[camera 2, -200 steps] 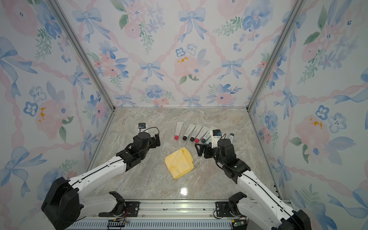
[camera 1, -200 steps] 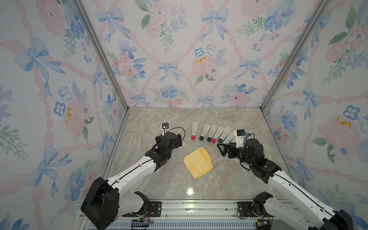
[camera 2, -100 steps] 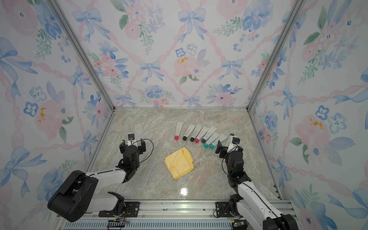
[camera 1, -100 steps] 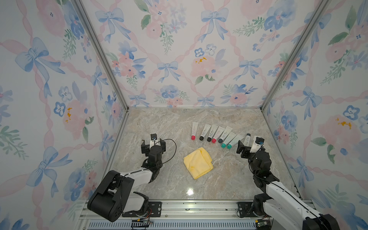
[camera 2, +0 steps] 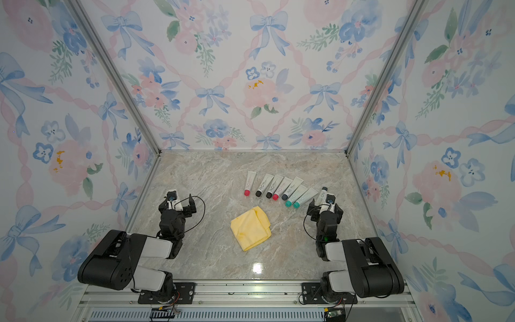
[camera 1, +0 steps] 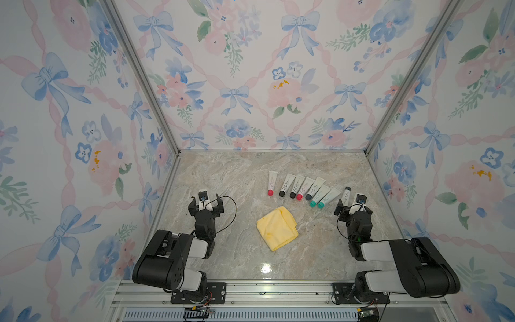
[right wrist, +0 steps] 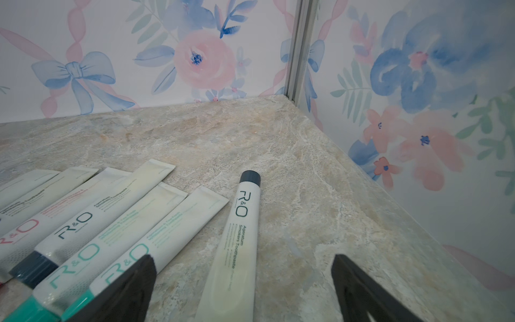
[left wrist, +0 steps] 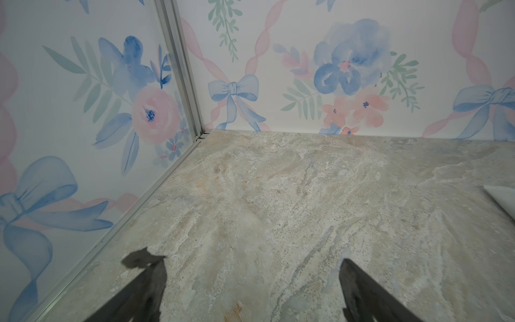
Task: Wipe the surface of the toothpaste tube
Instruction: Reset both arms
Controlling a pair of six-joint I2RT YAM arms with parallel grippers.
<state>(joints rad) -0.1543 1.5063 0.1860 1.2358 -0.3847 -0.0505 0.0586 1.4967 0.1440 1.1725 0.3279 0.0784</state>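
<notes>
Several white toothpaste tubes (camera 1: 302, 189) (camera 2: 280, 188) lie in a fanned row at the back right of the marble floor, caps toward the front. One more tube (camera 1: 346, 194) (camera 2: 322, 196) (right wrist: 239, 237) with a dark cap lies apart on the right, cap pointing away. My right gripper (camera 1: 352, 208) (camera 2: 324, 209) (right wrist: 243, 258) stands open just in front of it, holding nothing; the tube's flat end lies between the fingers in the right wrist view. A crumpled yellow cloth (camera 1: 277, 227) (camera 2: 250, 228) rests mid-floor. My left gripper (camera 1: 206, 205) (camera 2: 178, 207) (left wrist: 250, 263) is open over bare floor, far left of the cloth.
Floral walls close in the floor on three sides, with metal corner posts (camera 1: 172, 147) (right wrist: 298, 50). Both arms are folded back near the front rail (camera 1: 278, 290). A white tube corner (left wrist: 501, 198) shows at the edge of the left wrist view.
Both arms have drawn back from the middle toward the front rail and folded up. The left gripper left the cloth's side; the right one moved right and lower, to the lone tube. Both stayed open.
</notes>
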